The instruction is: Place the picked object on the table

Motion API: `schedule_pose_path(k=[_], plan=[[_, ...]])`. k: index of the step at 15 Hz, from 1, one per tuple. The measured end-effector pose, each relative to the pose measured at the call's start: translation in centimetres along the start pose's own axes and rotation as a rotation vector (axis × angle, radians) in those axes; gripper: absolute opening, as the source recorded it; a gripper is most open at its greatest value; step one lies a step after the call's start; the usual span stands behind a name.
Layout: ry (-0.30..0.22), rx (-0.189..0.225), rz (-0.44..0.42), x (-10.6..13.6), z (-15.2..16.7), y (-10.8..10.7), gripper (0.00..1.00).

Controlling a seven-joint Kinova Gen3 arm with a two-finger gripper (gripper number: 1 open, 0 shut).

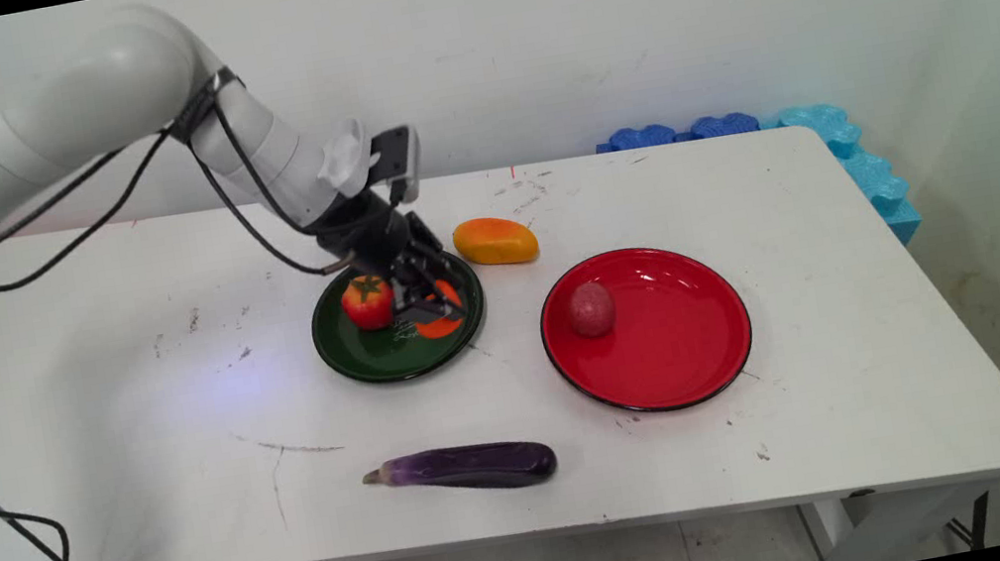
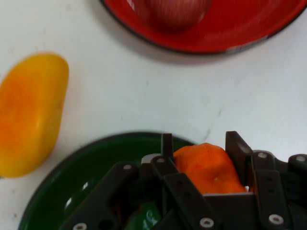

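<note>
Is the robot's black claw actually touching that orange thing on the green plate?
Touching. In the hand view the end effector has a finger on each side of the orange fruit, with no gap showing, above the green plate.

The desk [image 1: 128, 400] is white, marked with grey scuffs. The hand [image 1: 432, 306] is black. One plate [image 1: 372, 361] is dark green; on it are a red tomato [image 1: 368, 303] with a green stalk and an orange fruit [image 2: 208, 167]. The other plate [image 1: 671, 344] is red with a black rim and holds a dull red ball [image 1: 592, 309]. The mango [image 1: 495, 241] is yellow-orange, the eggplant [image 1: 469, 467] glossy purple. Blue foam pieces [image 1: 839, 136] line the desk's far right corner.
</note>
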Motion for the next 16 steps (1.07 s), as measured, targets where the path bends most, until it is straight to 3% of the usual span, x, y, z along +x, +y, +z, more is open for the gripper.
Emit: schedule_pose_path(k=[8,16], plan=[[0.052,0.011,-0.031,3.3,-0.7,3.6,0.00],[0.046,0.029,-0.070,2.6,2.7,7.4,0.00]])
